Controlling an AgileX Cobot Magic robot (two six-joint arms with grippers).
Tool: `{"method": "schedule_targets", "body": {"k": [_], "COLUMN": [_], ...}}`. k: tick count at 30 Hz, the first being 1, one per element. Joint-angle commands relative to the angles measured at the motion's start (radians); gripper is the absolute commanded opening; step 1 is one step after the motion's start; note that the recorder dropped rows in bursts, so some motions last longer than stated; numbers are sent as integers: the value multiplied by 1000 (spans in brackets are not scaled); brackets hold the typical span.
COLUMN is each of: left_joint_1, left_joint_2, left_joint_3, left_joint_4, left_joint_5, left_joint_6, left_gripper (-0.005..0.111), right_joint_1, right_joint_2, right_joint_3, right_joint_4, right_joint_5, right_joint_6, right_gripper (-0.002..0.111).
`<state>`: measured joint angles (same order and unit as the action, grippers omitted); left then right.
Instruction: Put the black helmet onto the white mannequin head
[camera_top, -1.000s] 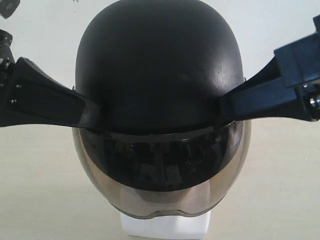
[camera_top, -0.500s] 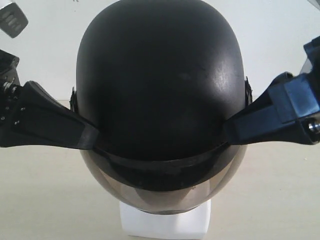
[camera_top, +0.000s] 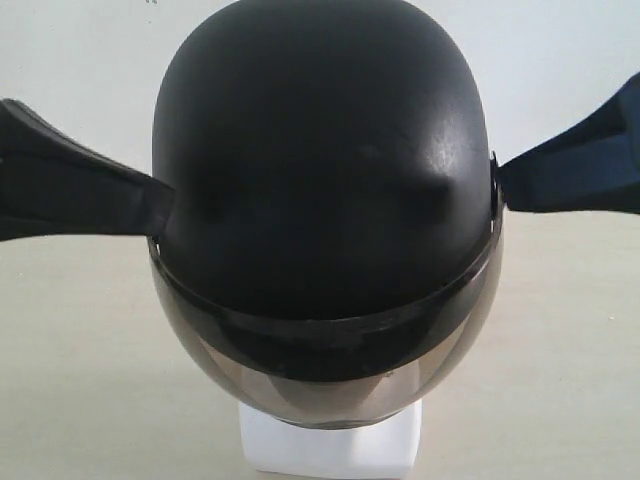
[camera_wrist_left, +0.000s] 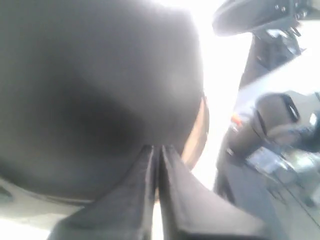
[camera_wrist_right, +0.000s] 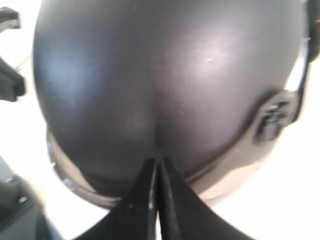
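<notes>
The black helmet (camera_top: 320, 160) sits over the white mannequin head, its smoky visor (camera_top: 330, 385) hanging down in front. Of the head only the blocky white neck base (camera_top: 330, 450) shows; the face is hidden. My left gripper (camera_top: 165, 205) is shut, its tip at the helmet's left side, with nothing between the fingers. My right gripper (camera_top: 503, 180) is also shut and empty, its tip just at the helmet's right edge. The left wrist view shows the closed left gripper (camera_wrist_left: 156, 149) pointing at the dark shell (camera_wrist_left: 90, 90). In the right wrist view the right gripper (camera_wrist_right: 156, 161) does the same against the shell (camera_wrist_right: 165, 75).
The head stands on a beige tabletop (camera_top: 80, 380) in front of a pale wall (camera_top: 560, 60). Dark robot hardware (camera_wrist_left: 270, 125) shows blurred beyond the helmet in the left wrist view.
The helmet tipped forward on the head, with slightly more of the neck base showing below its visor. Both grippers have slid outward from the helmet's lower sides to its edges.
</notes>
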<state>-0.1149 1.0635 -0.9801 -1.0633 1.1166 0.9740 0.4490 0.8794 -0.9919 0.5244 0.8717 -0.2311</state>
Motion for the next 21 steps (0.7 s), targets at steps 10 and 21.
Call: {"method": "schedule_targets", "body": {"k": [10,21], "left_joint_1": [3,3], "left_joint_2": [16,88], "left_joint_3": [1,-30], "left_joint_4": [233,208], "left_joint_5": [-350,-361], "left_joint_6": [-255,-248], "left_gripper": [4,4], "right_joint_1": [1,1], "right_joint_2": [64,99], "right_joint_3": [3,3], "right_joint_4": [-389,-238], "right_joint_5": [-168,-225], "right_joint_6": [264,173], "right_gripper": [0,0]}}
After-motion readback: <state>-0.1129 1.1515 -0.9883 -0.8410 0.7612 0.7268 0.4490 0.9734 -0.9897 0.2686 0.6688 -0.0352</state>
